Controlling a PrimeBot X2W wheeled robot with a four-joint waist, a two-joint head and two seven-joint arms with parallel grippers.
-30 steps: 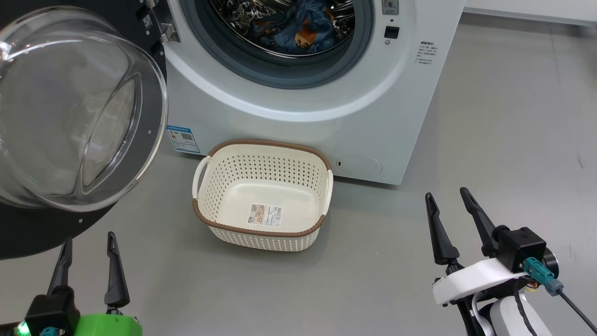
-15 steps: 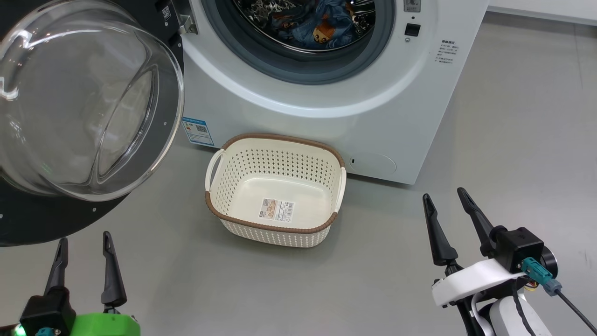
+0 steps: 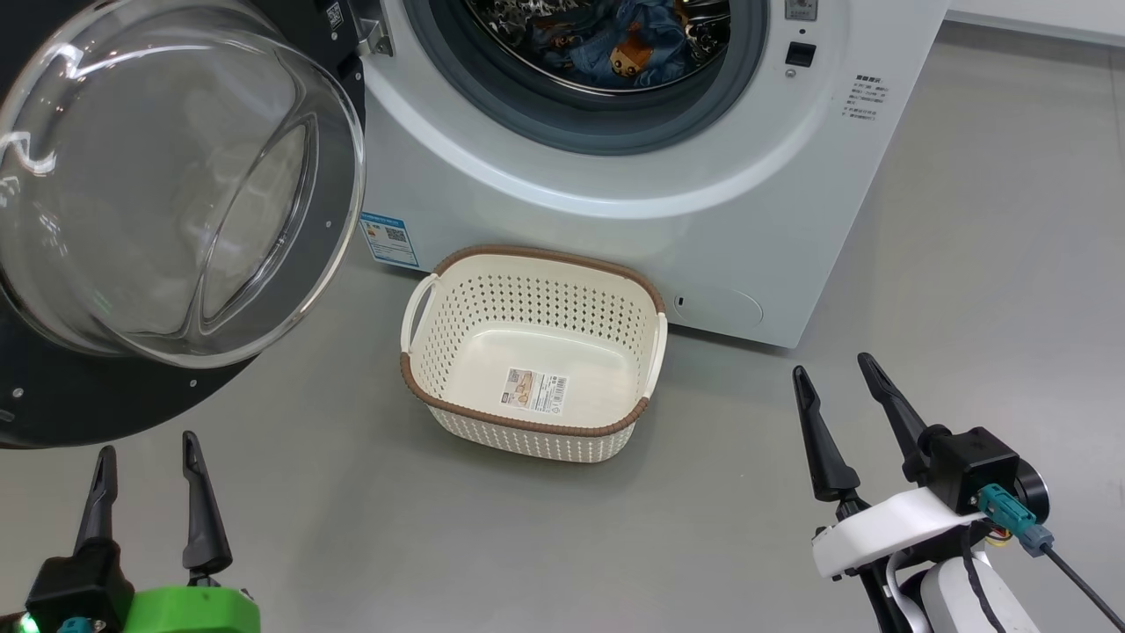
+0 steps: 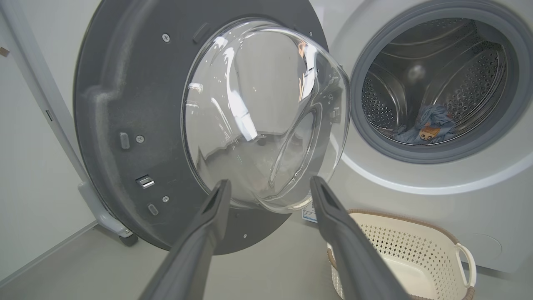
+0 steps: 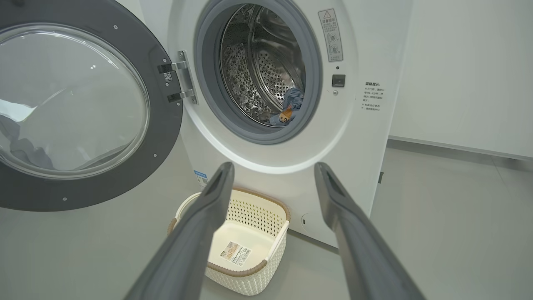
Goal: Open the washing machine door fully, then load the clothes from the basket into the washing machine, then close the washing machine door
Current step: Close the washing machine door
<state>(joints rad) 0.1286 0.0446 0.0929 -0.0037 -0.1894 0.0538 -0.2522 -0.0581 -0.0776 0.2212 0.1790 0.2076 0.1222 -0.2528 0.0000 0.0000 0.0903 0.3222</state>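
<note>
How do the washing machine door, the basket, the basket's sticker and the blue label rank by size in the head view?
1. washing machine door, though it is nearest the camera and cut off by the frame.
2. basket.
3. basket's sticker and blue label: they look alike, so unranked.

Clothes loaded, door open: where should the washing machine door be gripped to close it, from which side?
Likely the washing machine door's flat black rim at its free edge, opposite the hinge, approached edge-on from the left by the left gripper; the glass bowl bulges too wide to pinch.
</note>
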